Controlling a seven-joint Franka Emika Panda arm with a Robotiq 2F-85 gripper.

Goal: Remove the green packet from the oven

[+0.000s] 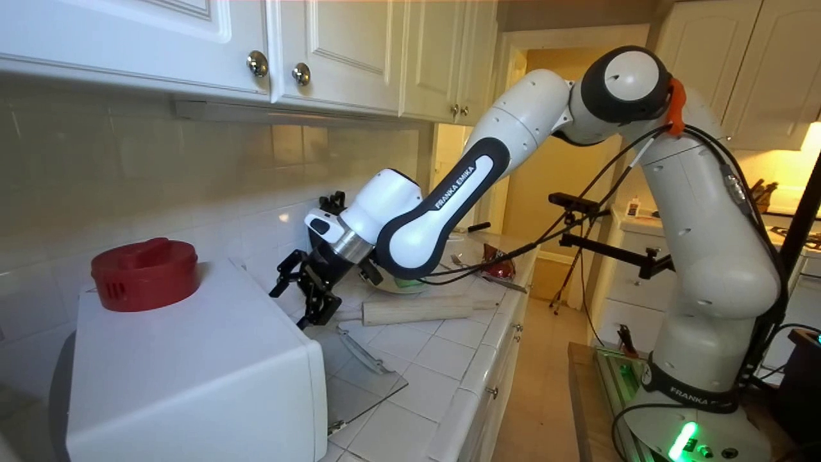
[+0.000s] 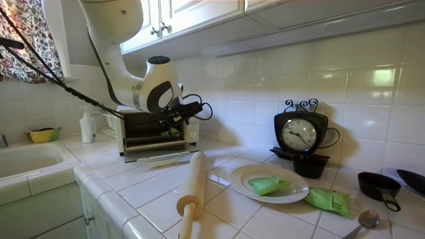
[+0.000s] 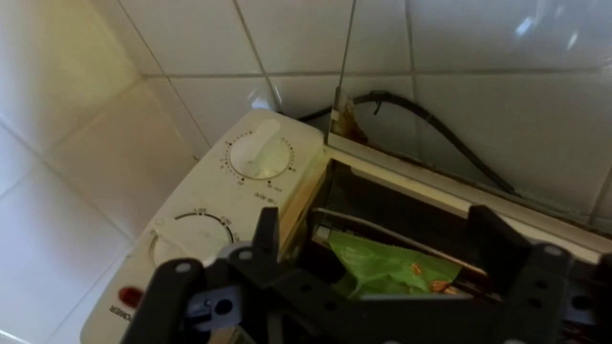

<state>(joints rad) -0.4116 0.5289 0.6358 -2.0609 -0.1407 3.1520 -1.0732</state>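
The white oven [image 1: 211, 372] stands on the counter, its glass door [image 1: 362, 385] lowered toward the countertop. Inside its dark cavity lies the green packet [image 3: 387, 263], crumpled and with orange-brown pictures on it, just below a thin metal rod. My gripper [image 3: 375, 222] is at the oven's mouth, jaws spread wide, with the packet visible beyond the gap and not gripped. The lower edge of the packet is hidden behind the gripper body. From the side, the gripper [image 1: 290, 308] appears tilted downward at the front of the oven, near its top edge.
A red container [image 1: 146, 276] sits on top of the oven, under wall cabinets [image 1: 346, 51]. A rolling pin [image 2: 194, 179] lies before the lowered door. Farther along are a plate [image 2: 238, 177] bearing another green packet [image 2: 267, 185], a loose packet [image 2: 328, 200] and a clock [image 2: 298, 134].
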